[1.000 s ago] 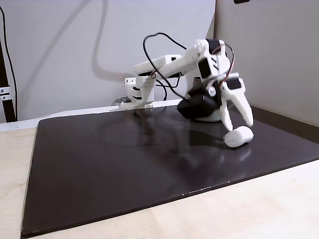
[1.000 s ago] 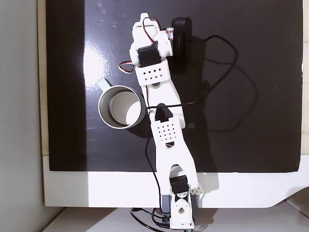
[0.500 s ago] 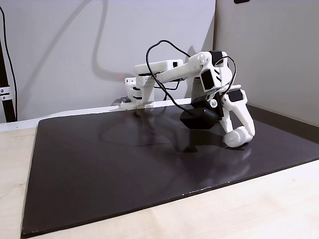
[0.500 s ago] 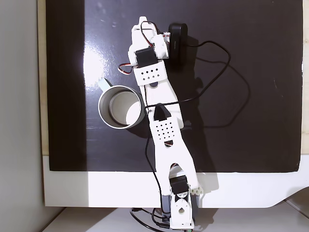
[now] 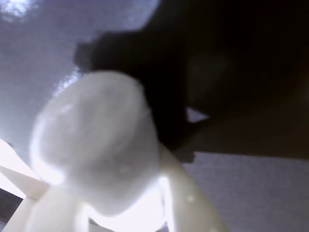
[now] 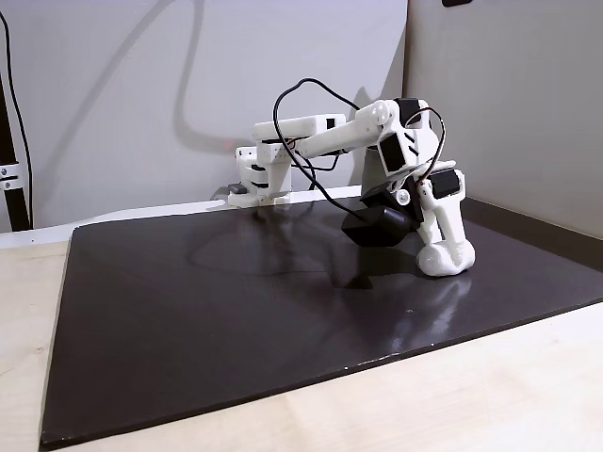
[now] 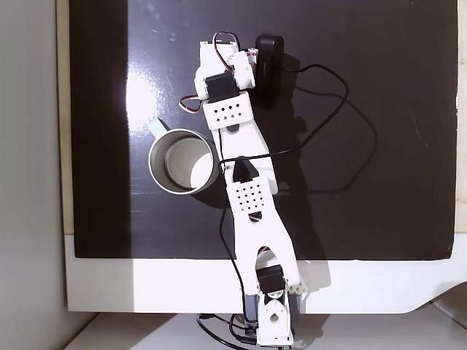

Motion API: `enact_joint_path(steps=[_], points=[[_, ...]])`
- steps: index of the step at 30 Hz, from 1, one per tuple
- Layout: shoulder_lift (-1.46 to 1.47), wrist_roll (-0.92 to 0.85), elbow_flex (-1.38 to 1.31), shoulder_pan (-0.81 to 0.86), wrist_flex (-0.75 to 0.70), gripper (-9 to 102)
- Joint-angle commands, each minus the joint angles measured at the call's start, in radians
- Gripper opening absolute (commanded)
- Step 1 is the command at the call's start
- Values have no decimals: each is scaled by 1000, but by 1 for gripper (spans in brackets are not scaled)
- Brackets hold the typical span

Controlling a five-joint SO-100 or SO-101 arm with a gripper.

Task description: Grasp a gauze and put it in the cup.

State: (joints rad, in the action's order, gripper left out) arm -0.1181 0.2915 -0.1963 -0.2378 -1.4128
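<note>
Gauze (image 5: 94,145), a white roll lying on its side on the black mat (image 6: 217,311), sits directly between the lowered gripper (image 6: 443,256) fingers, which bracket it closely; whether they actually press it I cannot tell. The cup (image 7: 182,161) stands near, beside the arm's forearm, left in the top-down fixed view. Open mat surrounds both, well clear of the edges.

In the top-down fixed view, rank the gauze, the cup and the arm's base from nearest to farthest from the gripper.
1. Gauze: at the gripper, hidden beneath it from above; the side fixed view shows it between the fingers.
2. Cup: lower left of the gripper, beside the arm.
3. Base: bottom edge, off the black mat.
</note>
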Motion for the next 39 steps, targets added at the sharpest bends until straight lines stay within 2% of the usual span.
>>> enact_joint_path(steps=[1,8,14,28,39], points=[[-3,-6,-8,5,-14,2],[-14,-6,-17,9,-23,1],[-143,2,-8,2,-95,0],[-827,11,405,-9,-245,0],[-1388,-11,885,-52,-314,0]])
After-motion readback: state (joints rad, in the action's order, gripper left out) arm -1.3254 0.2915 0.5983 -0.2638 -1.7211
